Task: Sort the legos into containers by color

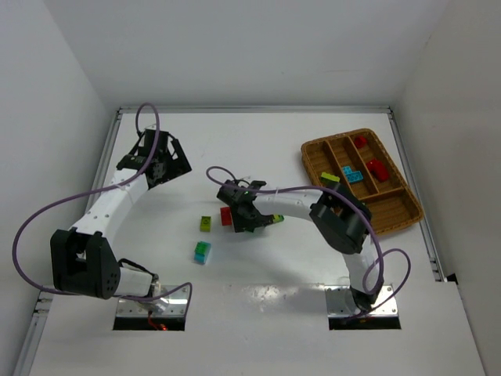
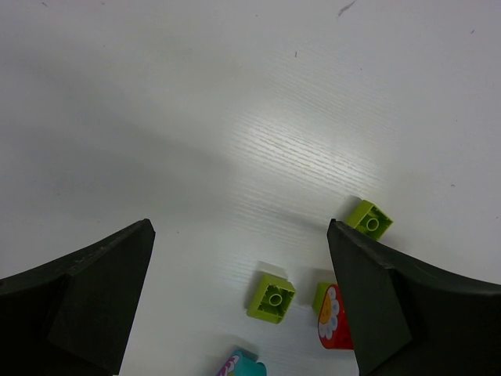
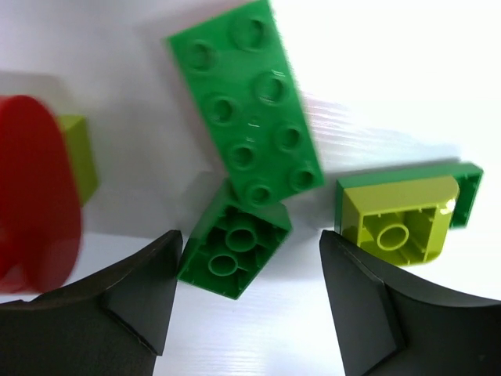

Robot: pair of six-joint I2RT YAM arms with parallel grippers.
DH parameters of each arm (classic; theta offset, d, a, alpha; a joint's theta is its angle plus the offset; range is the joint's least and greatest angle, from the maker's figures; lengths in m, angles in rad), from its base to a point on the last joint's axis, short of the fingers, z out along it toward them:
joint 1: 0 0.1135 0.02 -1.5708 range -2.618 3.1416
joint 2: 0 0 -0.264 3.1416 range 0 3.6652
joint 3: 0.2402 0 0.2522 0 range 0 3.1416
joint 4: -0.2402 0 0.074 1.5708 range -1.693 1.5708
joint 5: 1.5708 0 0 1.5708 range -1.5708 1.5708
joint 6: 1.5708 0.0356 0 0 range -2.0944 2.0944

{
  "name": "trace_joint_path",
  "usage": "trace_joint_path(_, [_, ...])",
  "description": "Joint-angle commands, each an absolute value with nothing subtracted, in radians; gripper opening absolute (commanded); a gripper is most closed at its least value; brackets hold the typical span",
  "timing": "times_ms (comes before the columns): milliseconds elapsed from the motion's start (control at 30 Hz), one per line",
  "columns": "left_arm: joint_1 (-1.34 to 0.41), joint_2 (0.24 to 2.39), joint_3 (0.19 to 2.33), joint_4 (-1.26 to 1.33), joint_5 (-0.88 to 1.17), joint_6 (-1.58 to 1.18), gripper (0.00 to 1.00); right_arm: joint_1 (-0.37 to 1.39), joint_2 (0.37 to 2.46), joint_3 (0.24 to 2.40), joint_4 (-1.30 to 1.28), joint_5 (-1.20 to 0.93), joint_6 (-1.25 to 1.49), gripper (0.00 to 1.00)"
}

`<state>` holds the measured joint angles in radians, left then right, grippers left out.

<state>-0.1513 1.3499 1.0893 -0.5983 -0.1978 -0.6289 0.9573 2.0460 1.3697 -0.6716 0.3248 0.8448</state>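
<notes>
My right gripper (image 1: 249, 215) is open, low over a cluster of legos mid-table. In the right wrist view its jaws (image 3: 250, 243) straddle a small dark green brick (image 3: 235, 252) lying studs-down, touching a long dark green brick (image 3: 246, 102). A yellow-green brick on a dark green plate (image 3: 399, 219) lies just right; a red piece (image 3: 31, 196) is at left. The wicker tray (image 1: 395, 210) at right holds red bricks (image 1: 378, 168), cyan bricks (image 1: 350, 174) and a yellow-green one (image 1: 329, 178). My left gripper (image 1: 156, 160) is open and empty at the far left.
Loose on the table: a yellow-green brick (image 1: 206, 223), a cyan-and-green stack (image 1: 203, 251) and a red brick (image 1: 226, 216). The left wrist view shows two yellow-green bricks (image 2: 272, 297), a red flower piece (image 2: 333, 321) and a cyan one (image 2: 243, 366). White walls ring the table.
</notes>
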Motion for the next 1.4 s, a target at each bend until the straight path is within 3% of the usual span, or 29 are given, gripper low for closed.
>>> trace_joint_path(0, [-0.149,1.316,1.088,-0.598,-0.19,-0.617,1.0,0.953,2.037,1.37,-0.758,0.391,0.926,0.72])
trace_joint_path(167, [-0.149,1.316,1.088,-0.598,-0.19,-0.617,1.0,0.953,1.98,1.289,-0.657,0.318,0.927,0.7])
trace_joint_path(467, [-0.149,1.325,1.088,-0.598,-0.179,-0.617,1.0,0.953,2.023,1.368,-0.609,0.278,0.908,0.68])
trace_joint_path(567, [-0.149,1.325,1.088,-0.598,-0.179,-0.617,1.0,0.953,2.06,1.401,-0.636,0.304,0.899,0.56])
trace_joint_path(700, [-0.149,1.325,1.088,-0.598,-0.179,-0.617,1.0,0.953,2.072,1.425,-0.66,0.348,0.899,0.34])
trace_joint_path(733, [-0.149,1.325,1.088,-0.598,-0.17,-0.617,1.0,0.953,2.072,1.425,-0.678,0.357,0.899,0.25])
trace_joint_path(833, [-0.149,1.325,1.088,-0.598,-0.17,-0.608,1.0,0.953,1.998,1.407,-0.687,0.417,0.885,0.2])
trace_joint_path(967, [-0.149,1.325,1.088,-0.598,-0.17,-0.607,1.0,0.937,1.74,1.266,-0.716,0.529,0.899,0.2])
trace_joint_path(1133, [-0.149,1.344,1.088,-0.589,-0.161,-0.598,1.0,0.749,1.353,0.935,-0.834,0.65,1.028,0.21])
trace_joint_path(1300, [-0.158,1.353,1.088,-0.58,-0.161,-0.598,1.0,0.331,1.134,0.779,-0.85,0.523,1.013,0.21])
trace_joint_path(1367, [-0.158,1.353,1.088,-0.58,-0.161,-0.598,1.0,0.25,1.118,0.759,-0.85,0.483,1.012,0.23])
